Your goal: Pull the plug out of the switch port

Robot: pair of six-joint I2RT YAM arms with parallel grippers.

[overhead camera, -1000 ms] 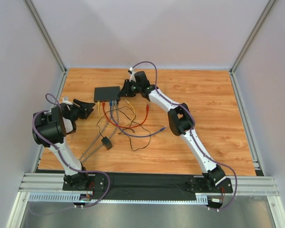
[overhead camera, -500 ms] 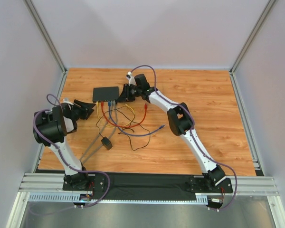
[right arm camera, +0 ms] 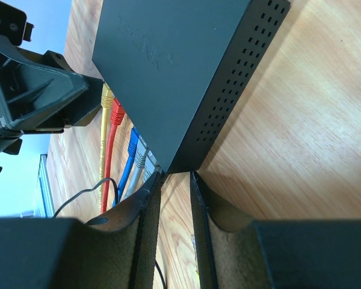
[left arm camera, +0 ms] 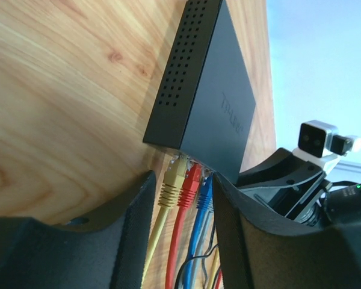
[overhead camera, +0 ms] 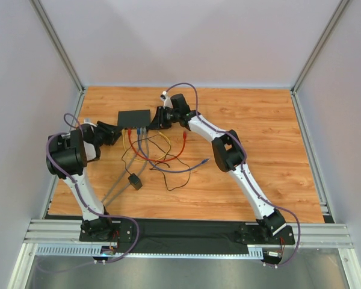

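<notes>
Top external view: the switch (overhead camera: 135, 118), a flat black box, lies on the wooden desk (overhead camera: 259, 120) at about 10 o'clock from the desk's centre. Its port edge faces 6 o'clock. Coloured cables (overhead camera: 162, 158) leave that edge and loop across the desk toward 5 o'clock. A small black adapter block (overhead camera: 134, 180) on a thin wire lies at 6 o'clock from the switch, well apart from it. The left gripper (overhead camera: 113, 133) sits at the switch's 8 o'clock, near the left end of the port edge. The right gripper (overhead camera: 156, 118) is at the switch's 3 o'clock, right against its end.

Left wrist view: the port edge is close up. A yellow plug (left arm camera: 171, 180), a red plug (left arm camera: 191, 180) and a blue plug (left arm camera: 204, 194) are seated side by side in the ports. The left gripper's fingers are spread and pinch nothing. One stands just beside the yellow plug at 9 o'clock, the other just beside the blue plug at 3 o'clock. All three plugs show in the gap between them.

Right wrist view: the switch's top and its vented side wall fill the upper frame. The same row of plugs runs along its edge at 9 o'clock, with a grey plug (right arm camera: 142, 158) next to the blue one. The right gripper's fingers stand a narrow gap apart, with the switch's near corner at the mouth of that gap. Whether they pinch the corner cannot be told.
</notes>
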